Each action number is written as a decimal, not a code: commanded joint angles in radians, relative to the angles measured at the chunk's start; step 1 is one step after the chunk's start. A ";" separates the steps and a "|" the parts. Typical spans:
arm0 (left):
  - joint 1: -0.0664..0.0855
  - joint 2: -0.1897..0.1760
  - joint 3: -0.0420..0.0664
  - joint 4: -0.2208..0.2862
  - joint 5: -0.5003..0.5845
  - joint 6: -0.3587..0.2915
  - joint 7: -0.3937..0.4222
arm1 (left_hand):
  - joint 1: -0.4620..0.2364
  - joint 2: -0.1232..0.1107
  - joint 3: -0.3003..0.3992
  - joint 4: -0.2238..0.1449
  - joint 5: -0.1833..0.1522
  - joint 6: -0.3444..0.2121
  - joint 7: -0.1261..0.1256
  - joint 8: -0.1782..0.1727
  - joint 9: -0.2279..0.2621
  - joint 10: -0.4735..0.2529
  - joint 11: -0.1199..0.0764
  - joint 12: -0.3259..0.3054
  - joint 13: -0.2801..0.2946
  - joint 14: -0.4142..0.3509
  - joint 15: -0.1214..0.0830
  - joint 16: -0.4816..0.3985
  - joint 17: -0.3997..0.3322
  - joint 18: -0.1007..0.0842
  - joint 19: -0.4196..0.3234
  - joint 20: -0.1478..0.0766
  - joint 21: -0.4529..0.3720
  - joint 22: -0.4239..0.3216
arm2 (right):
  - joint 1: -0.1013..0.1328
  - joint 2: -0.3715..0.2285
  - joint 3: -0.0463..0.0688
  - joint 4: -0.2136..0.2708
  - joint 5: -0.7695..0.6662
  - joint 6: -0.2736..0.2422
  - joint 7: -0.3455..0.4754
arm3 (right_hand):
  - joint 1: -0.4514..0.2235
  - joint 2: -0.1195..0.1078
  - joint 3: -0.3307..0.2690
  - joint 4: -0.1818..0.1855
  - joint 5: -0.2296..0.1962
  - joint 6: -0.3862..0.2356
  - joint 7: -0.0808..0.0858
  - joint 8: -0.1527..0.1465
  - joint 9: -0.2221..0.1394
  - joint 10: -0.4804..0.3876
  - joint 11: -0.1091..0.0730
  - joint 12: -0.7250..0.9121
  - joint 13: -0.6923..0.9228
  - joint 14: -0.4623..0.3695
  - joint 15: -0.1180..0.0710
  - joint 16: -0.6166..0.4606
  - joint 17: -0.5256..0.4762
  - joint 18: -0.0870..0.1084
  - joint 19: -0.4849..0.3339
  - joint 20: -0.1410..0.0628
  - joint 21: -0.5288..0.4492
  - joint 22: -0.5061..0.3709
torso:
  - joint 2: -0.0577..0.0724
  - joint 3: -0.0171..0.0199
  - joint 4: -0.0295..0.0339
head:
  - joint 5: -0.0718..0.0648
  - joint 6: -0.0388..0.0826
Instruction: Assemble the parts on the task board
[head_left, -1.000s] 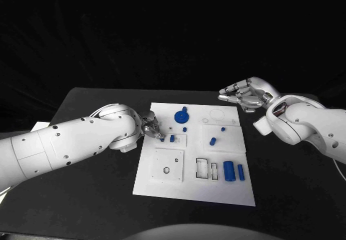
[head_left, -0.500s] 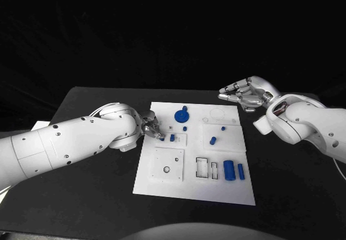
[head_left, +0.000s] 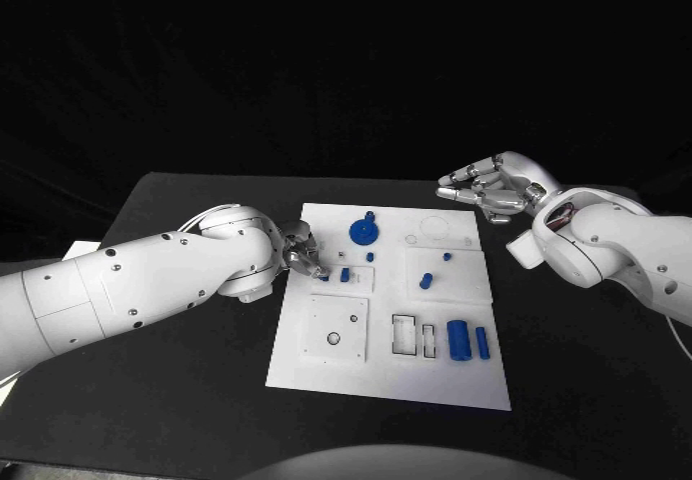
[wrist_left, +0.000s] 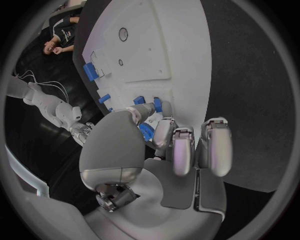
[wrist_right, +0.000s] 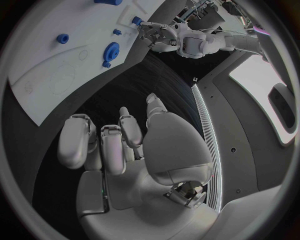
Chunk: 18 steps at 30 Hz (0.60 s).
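Head view: task board (head_left: 387, 385) carries blue parts (head_left: 466, 342); left hand's fingers close on a small one, right hand's fingers curl empty.

Black table (head_left: 173, 330), matte, fills lower head view. Behind it plain black backdrop (head_left: 346, 80), no detail. Right wrist view: bright white panel (wrist_right: 262, 90) w/ dark rounded cutout, thin lit strip (wrist_right: 206, 145) curving beside it.
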 joint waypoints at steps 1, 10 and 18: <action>-0.006 0.002 -0.005 -0.001 -0.001 0.027 -0.010 | 0.005 -0.005 0.124 -0.130 0.006 0.014 -0.016 0.003 0.001 0.006 0.001 0.006 0.002 0.105 -0.005 0.003 0.263 -0.004 0.067 -0.006 0.005 0.151 | -0.001 0.001 0.000 0.000 -0.001 0.010 0.006 | -0.003 0.005 -0.006 0.001 0.000 0.002 -0.003 0.006 0.001 -0.010 0.000 -0.003 0.013 0.067 -0.001 -0.007 0.106 0.016 -0.009 0.001 -0.003 -0.001 | 0.000 0.0010 -0.0007 | 0.001 0.000; -0.005 0.008 -0.005 -0.007 0.020 0.020 -0.014 | -0.057 -0.029 0.062 -0.097 0.002 0.043 -0.032 -0.005 -0.012 0.015 -0.008 0.009 0.006 0.105 -0.012 0.003 0.263 -0.004 0.068 -0.011 0.007 0.155 | -0.001 0.001 0.000 0.001 -0.001 0.010 0.006 | -0.003 0.005 -0.006 0.001 0.000 0.002 -0.003 0.006 0.001 -0.010 0.000 -0.003 0.013 0.067 -0.001 -0.007 0.106 0.016 -0.009 0.001 -0.003 -0.001 | 0.000 0.0020 -0.0015 | 0.001 -0.001; -0.005 0.015 -0.005 -0.015 0.025 0.028 -0.021 | -0.106 -0.042 -0.025 -0.055 0.002 0.074 -0.038 -0.019 -0.030 0.024 -0.015 0.022 0.023 0.105 -0.018 0.003 0.263 -0.008 0.073 -0.017 0.018 0.170 | -0.001 0.001 0.000 0.000 -0.001 0.011 0.006 | -0.003 0.005 -0.006 0.001 0.000 0.002 -0.003 0.006 0.001 -0.010 0.000 -0.003 0.013 0.067 -0.001 -0.007 0.106 0.016 -0.009 0.001 -0.003 -0.001 | 0.000 0.0028 -0.0007 | -0.002 -0.002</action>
